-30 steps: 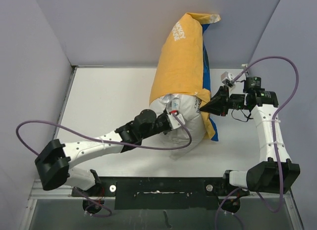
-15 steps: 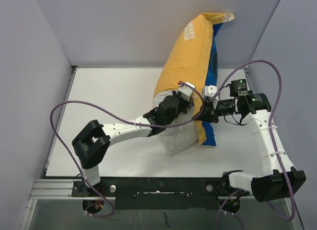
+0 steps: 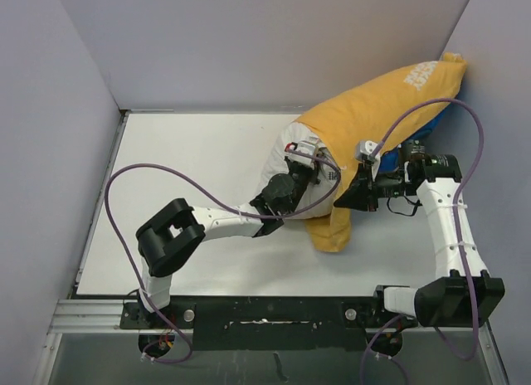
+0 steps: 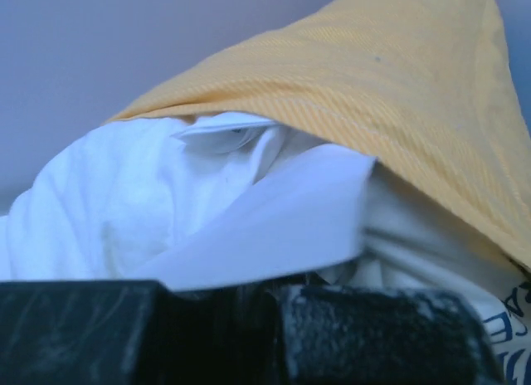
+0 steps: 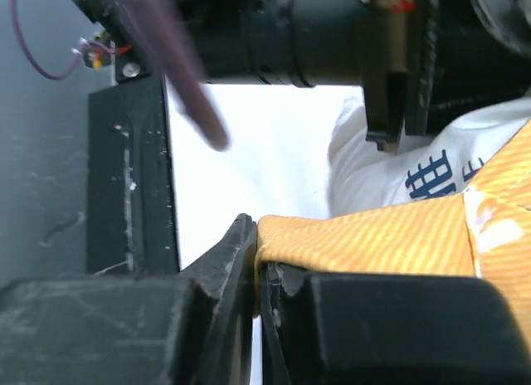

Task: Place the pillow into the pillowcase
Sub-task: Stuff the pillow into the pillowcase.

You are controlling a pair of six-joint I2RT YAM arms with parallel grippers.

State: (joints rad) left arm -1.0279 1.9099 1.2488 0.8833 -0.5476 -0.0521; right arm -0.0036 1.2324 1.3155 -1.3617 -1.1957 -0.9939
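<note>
At the pillowcase (image 3: 373,124) mouth, the pillow (image 4: 124,211) looks mostly inside; one white end bulges out and needs tucking. The right tool (image 5: 257,260) is clamped on the yellow hem. The left tool (image 3: 299,163) is closed and against the pillow. The pillowcase's far corner crowds the wall (image 3: 498,86), and open surface (image 3: 191,169) lies left of it.

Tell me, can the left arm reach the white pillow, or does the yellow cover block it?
Probably yes: the left gripper sits right at the pillow, whose near end sticks out bare from the open mouth of the cover.
</note>
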